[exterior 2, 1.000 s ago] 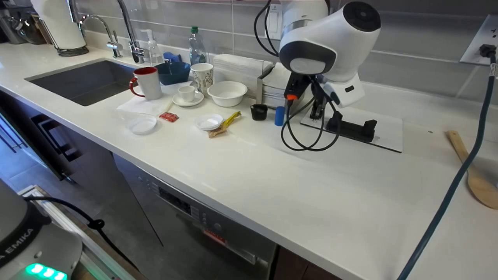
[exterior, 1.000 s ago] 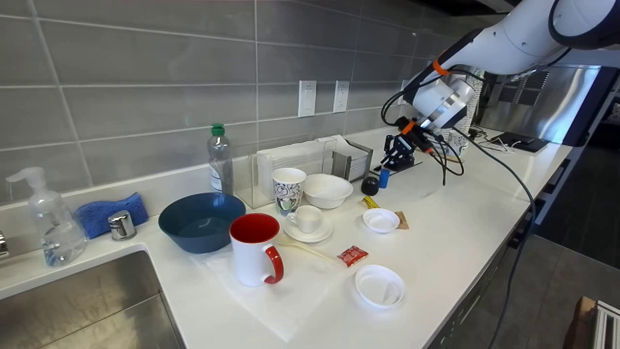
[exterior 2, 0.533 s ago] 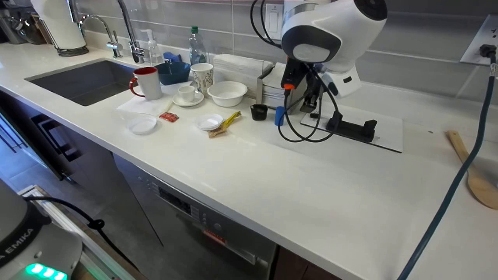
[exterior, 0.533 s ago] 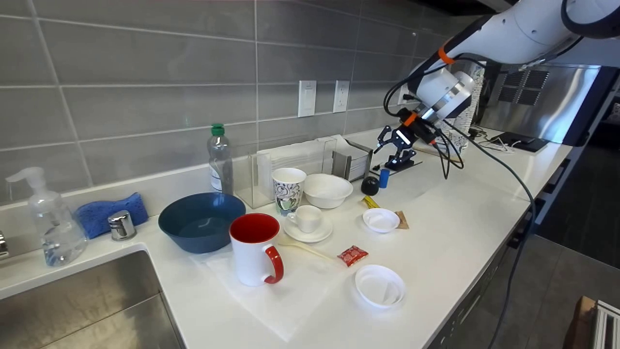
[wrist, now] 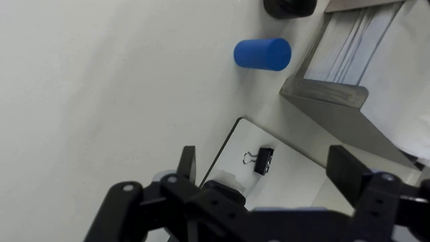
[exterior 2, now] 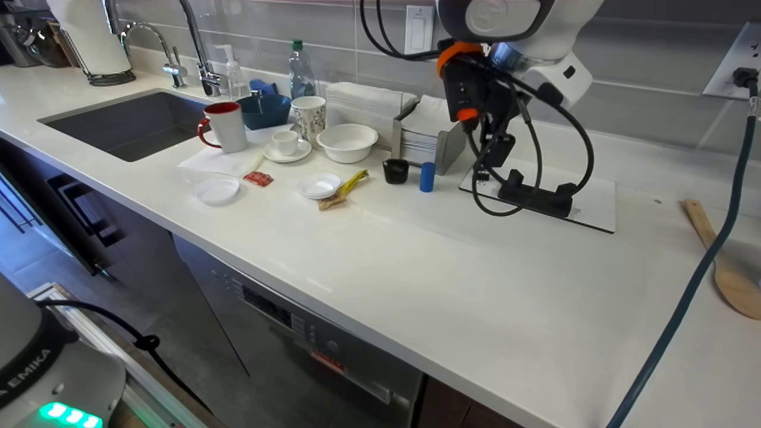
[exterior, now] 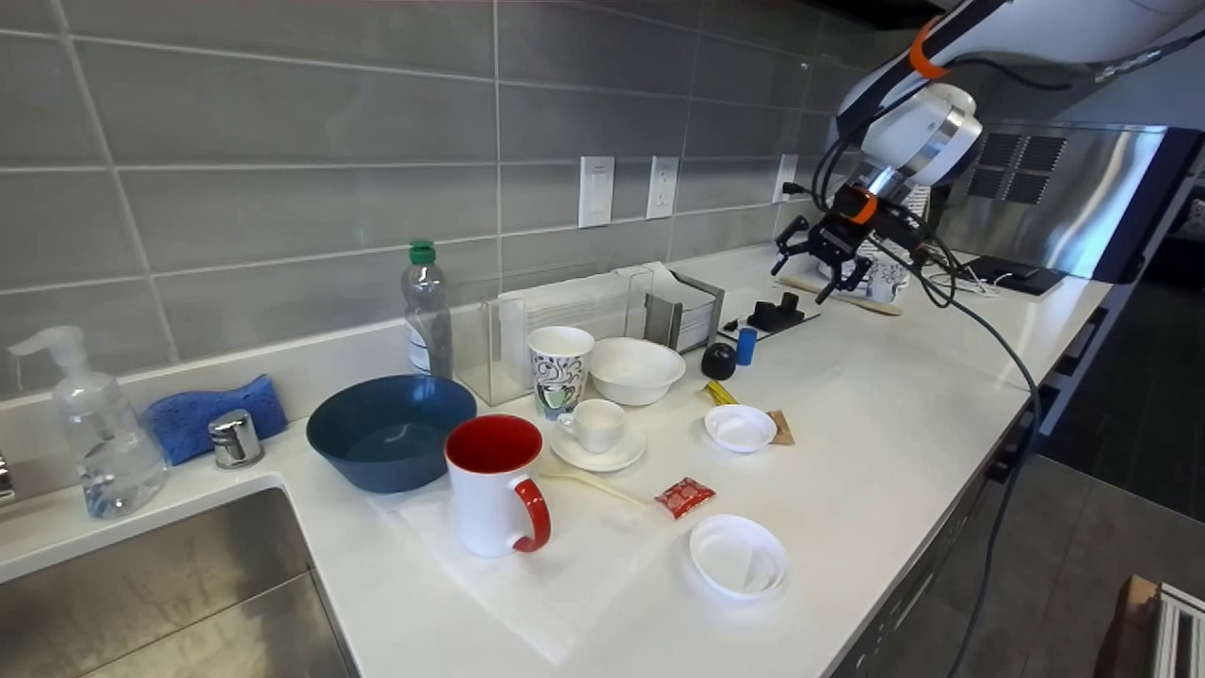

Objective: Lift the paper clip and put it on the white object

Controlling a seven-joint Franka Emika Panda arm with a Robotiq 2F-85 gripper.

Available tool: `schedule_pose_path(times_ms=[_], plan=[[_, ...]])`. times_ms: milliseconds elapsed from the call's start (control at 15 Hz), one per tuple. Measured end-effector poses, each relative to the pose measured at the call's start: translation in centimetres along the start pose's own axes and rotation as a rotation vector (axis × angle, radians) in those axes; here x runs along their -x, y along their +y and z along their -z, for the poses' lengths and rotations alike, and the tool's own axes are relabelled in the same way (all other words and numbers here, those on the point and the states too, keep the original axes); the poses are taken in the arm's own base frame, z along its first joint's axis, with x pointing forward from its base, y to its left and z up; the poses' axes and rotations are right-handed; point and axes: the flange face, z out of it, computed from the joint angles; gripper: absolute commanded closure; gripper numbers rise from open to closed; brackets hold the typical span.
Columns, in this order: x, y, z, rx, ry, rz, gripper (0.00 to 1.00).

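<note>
The paper clip [wrist: 263,161], a small black binder clip with a silver wire loop, lies on a flat white board [wrist: 289,183] with a dark edge. In an exterior view the clip [exterior: 731,326] is a tiny dark spot near the board's end. Raised above the board, my gripper [wrist: 261,151] is open, nothing between its fingers; the clip shows below, in the gap. Both exterior views also have the gripper [exterior: 798,285] up off the counter. A small shallow round white dish [exterior: 741,428] stands on the counter, well away from the gripper.
A black fixture [exterior 2: 535,199] sits on the board. Close by are a blue cylinder [wrist: 258,53], a black cup-like object [exterior 2: 396,171] and a metal napkin holder [wrist: 326,97]. A white bowl [exterior: 637,370], red packet [exterior: 685,496], larger white dish [exterior: 739,556] and mug [exterior: 496,485] stand farther off.
A second ago my gripper was down at the board beside the clip, its jaws close together. They have spread wide, and the arm has risen and drawn back. The clip stays on the board.
</note>
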Motion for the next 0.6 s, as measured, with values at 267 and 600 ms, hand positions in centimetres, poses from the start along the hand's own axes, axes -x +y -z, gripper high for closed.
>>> schedule_pose_path(times_ms=[267, 600], plan=[[3.4, -2.9, 3.5, 0.027, 0.008, 0.217, 0.0], [10.9, -8.0, 5.5, 0.017, -0.072, 0.477, 0.0]])
